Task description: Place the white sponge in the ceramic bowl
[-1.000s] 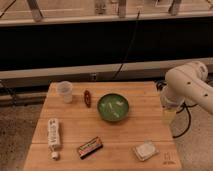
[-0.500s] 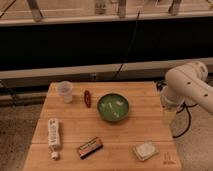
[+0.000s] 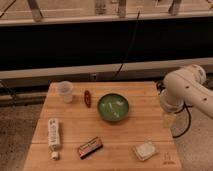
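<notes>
Wooden table [image 3: 145, 100], left to right:
- White printed tube [image 3: 54, 134] lies lengthwise near the left edge, cap toward the front.
- Translucent plastic cup [image 3: 65, 91] is upright at the back left.
- Small dark red item [image 3: 88, 98] sits just right of the cup; can't tell what it is.
- Dark red-labelled bar [image 3: 90, 147] lies at an angle near the front edge.
- Ceramic bowl [image 3: 113, 107], green and glossy, is mid-table with nothing inside.
- White sponge [image 3: 145, 150] lies flat at the front right corner, well apart from the bowl and nothing touching it.
- White arm [image 3: 187, 90] comes in from the right.
- Tool [image 3: 169, 119] hangs off the table's right edge, jaws wide, holding nothing. It sits behind the sponge and right of the bowl.
</notes>
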Available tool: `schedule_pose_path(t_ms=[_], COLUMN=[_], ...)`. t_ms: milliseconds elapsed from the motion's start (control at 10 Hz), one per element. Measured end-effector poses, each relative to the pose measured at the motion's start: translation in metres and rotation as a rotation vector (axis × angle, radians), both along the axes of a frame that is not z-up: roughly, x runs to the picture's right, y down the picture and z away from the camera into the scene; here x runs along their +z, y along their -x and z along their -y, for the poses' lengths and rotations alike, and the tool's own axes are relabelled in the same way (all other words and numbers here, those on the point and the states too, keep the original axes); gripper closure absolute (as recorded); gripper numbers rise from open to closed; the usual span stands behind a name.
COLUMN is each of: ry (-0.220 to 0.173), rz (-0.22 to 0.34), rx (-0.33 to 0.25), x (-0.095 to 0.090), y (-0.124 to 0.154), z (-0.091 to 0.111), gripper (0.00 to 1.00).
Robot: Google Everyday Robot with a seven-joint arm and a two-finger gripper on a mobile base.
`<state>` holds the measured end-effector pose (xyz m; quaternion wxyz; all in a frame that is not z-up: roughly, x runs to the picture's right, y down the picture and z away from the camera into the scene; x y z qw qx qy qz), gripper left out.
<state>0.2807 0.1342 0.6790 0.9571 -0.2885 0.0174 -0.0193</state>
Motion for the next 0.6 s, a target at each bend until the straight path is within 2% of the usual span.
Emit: schedule_pose_path(t_ms=[200, 400, 600], ry=[0.009, 0.018, 0.033], rz=[0.015, 0.040, 0.071], rx=[-0.044, -0.088, -0.143], x=[-0.003, -0.001, 0.002], y=[0.002, 0.009, 0.019], z=[-0.015, -0.022, -0.045], gripper=[0.20, 0.20, 0.20])
